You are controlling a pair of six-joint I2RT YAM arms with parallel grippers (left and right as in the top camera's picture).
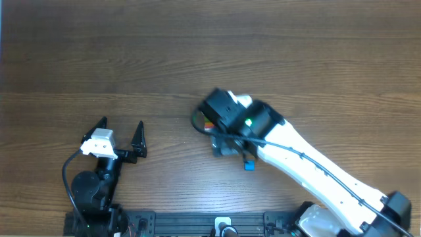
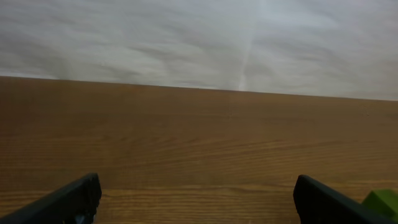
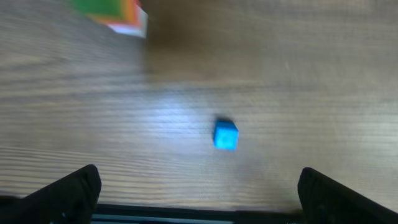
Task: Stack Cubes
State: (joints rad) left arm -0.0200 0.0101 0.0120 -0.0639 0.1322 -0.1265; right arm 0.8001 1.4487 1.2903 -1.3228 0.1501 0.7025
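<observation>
Currently on view, one wooden table (image 1: 131, 52) with the following.

1. Blue cube (image 3: 226, 135): lies alone on bare wood, a little right of the surface's middle and towards the edge where the arms are mounted.
2. Stack of coloured cubes: green on top, white at the bottom. It sits near the middle of the surface, near the blue cube but not touching it.
3. Right gripper (image 3: 199, 186): released, fingers spread wide, holding nothing. It is raised above the wood, with the blue cube ahead of it and between its fingers.
4. Left gripper (image 1: 122, 131): released, spread wide, empty. It is over bare wood near the left end of the mounting edge.
5. Green thing (image 2: 382, 202): beside the left gripper's finger; I cannot tell what it is.
</observation>
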